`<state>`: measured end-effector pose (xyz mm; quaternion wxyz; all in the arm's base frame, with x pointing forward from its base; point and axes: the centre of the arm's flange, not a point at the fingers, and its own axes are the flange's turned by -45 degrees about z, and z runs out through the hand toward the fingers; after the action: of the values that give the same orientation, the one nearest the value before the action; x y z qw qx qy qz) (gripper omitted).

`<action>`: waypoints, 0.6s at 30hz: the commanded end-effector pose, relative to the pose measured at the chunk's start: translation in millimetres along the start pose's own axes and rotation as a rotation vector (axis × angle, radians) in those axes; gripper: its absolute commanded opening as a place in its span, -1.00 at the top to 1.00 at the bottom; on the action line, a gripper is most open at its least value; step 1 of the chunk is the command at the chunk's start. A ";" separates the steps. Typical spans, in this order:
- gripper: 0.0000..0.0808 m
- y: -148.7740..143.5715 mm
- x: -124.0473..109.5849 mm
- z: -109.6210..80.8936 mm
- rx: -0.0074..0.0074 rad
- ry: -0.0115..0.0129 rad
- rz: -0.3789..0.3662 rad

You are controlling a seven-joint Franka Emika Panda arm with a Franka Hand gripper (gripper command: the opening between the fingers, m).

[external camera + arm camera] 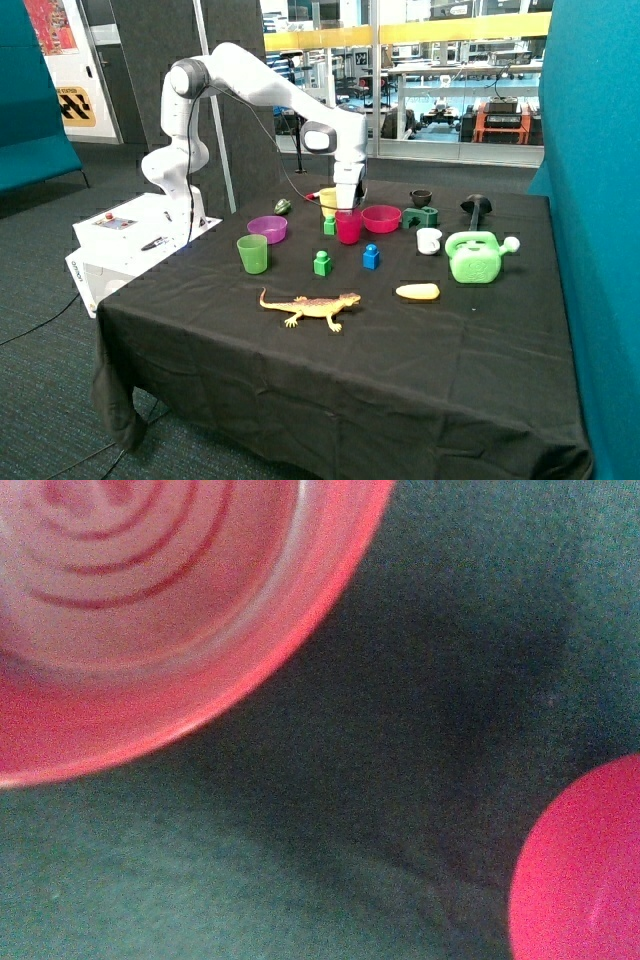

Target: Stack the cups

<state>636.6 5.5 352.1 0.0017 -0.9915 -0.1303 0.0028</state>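
The magenta-pink cup (348,228) stands upright on the black cloth, between the pink bowl (381,218) and a small green block (329,225). My gripper (347,205) is right above it, at its rim. In the wrist view I look down into the pink bowl, very close, with rings on its bottom. The yellow cup (327,201) stands just behind, partly hidden by the gripper. The green cup (252,253) stands alone nearer the table's front, beside the purple bowl (267,228). No cup is inside another.
On the black tablecloth (450,340) lie a toy lizard (312,306), green (322,263) and blue (371,256) blocks, a yellow piece (417,292), a green watering can (476,256), a white mug (429,240) and a black cup (421,198). The pink bowl's edge (590,870) shows in the wrist view.
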 end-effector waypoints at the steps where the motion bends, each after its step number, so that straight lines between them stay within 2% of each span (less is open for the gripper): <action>1: 1.00 -7.6 -7.2 -31.3 -0.0042 0.0050 -0.033; 5: 1.00 -11.3 -14.0 -46.3 -0.0042 0.0049 -0.050; 18: 1.00 -36.5 -32.3 -72.4 -0.0044 0.0048 -0.130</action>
<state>610.9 19.1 404.2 -0.0003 -0.9858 -0.1680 0.0007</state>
